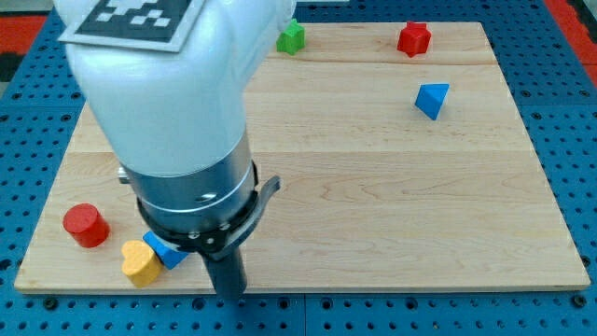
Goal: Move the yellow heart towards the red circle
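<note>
Tip (230,291) stood bottom centre, jawless and holding nothing, just right of the yellow heart (140,263) at lower left; a gentle, centred leftward-upward push suited reaching the nearby red circle (86,225).

The yellow heart (140,262) lies flat on the counter (392,205), close to its near edge at the view's bottom left. The red circle (86,225), a short upright cylinder, stands just up and to the view's left of the heart, near it but not touching.
</note>
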Motion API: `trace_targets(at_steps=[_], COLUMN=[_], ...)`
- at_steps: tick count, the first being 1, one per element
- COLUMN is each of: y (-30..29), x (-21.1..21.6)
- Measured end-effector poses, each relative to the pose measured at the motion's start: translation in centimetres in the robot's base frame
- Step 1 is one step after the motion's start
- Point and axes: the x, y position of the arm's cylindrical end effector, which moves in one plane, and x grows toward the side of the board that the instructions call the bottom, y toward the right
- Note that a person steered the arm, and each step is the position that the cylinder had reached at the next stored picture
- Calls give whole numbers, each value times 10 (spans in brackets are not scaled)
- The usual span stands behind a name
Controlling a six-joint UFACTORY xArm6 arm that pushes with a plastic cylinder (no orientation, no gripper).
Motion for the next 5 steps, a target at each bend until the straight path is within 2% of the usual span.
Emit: trace_targets(at_steps=[1, 3, 4, 5], y=[-53, -113, -125, -125], x=[0, -3, -16, 1])
